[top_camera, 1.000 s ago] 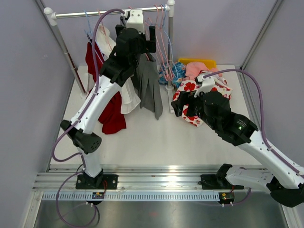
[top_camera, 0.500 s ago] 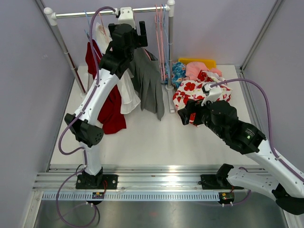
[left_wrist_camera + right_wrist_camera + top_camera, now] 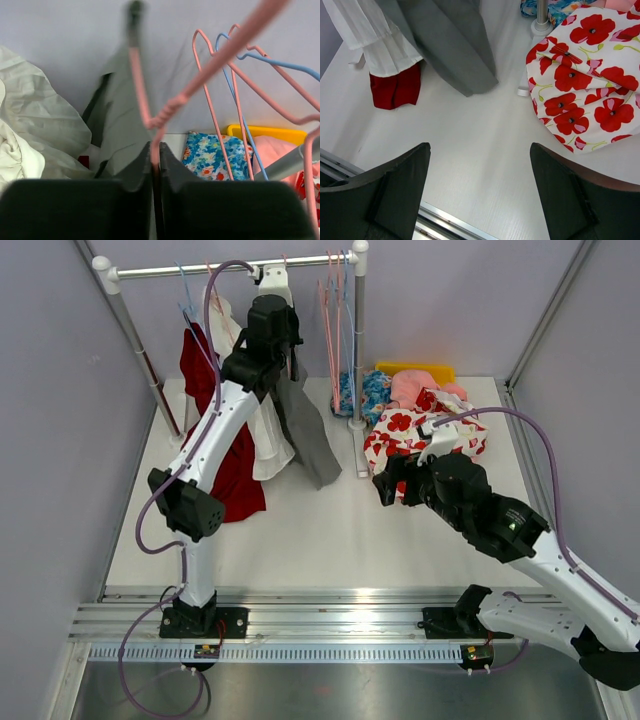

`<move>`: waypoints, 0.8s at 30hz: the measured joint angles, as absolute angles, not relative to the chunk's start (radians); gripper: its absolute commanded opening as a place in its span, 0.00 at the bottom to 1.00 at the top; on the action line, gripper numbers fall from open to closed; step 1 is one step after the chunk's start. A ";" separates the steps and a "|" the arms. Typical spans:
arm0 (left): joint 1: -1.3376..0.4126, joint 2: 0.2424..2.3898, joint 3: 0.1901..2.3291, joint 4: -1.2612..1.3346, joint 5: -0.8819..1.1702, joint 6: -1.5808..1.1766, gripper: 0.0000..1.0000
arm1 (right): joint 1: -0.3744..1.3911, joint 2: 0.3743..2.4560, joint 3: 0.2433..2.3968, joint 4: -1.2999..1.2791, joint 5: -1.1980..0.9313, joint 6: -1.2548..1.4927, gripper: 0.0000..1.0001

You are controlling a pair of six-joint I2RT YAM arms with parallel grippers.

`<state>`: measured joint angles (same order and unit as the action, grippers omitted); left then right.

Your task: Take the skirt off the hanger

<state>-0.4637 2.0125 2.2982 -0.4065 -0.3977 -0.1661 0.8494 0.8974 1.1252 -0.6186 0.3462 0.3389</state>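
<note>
Our left end effector [image 3: 155,155] is up by the rail [image 3: 200,267]. It is pressed together on the thin pink wire of a hanger [image 3: 139,85]. The grey skirt [image 3: 308,435] hangs from that hanger, between a white dress and some bare hangers, and drops down toward the desk [image 3: 330,530]. Our right end effector [image 3: 479,147] is spread wide and holds nothing. It hangs over the desk, near a cloth [image 3: 580,85] with red flowers.
</note>
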 measured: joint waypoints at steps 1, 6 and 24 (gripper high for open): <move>-0.463 2.012 2.298 -0.405 -0.397 -0.167 0.00 | 0.849 0.902 1.125 -0.618 0.345 0.339 0.88; -0.459 2.007 2.298 -0.415 -0.385 -0.165 0.00 | 0.849 0.935 1.125 -0.594 0.292 0.337 0.86; -0.540 1.845 2.325 -0.509 -0.382 -0.244 0.00 | 1.068 1.435 1.530 -0.377 0.364 0.342 0.85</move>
